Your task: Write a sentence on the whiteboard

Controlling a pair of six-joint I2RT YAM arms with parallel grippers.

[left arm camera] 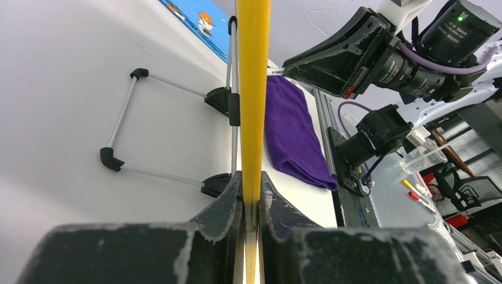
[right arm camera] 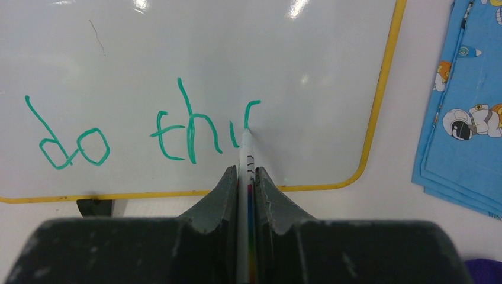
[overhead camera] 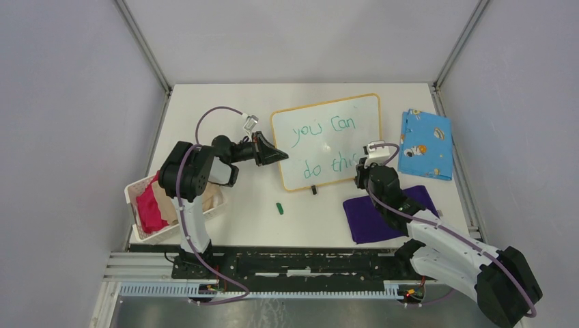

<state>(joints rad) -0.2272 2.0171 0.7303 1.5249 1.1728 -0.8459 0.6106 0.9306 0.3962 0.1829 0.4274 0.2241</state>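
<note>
The whiteboard (overhead camera: 341, 123), glossy white with a yellow rim, stands tilted on a wire stand at the table's middle. Green marker words on it read "you can" above "do thi" and the start of an "s" (right arm camera: 251, 115). My left gripper (overhead camera: 281, 156) is shut on the board's left yellow rim (left arm camera: 253, 89). My right gripper (overhead camera: 360, 179) is shut on a white marker (right arm camera: 245, 171); its tip touches the board at the foot of the last stroke. The board fills the upper right wrist view (right arm camera: 177, 47).
A blue patterned cloth (overhead camera: 425, 143) lies at the right. A purple cloth (overhead camera: 369, 217) lies under the right arm. A green marker cap (overhead camera: 279, 208) lies in front of the board. A white basket (overhead camera: 134, 199) with red cloth stands at the left. The board's wire stand (left arm camera: 171, 130) shows behind.
</note>
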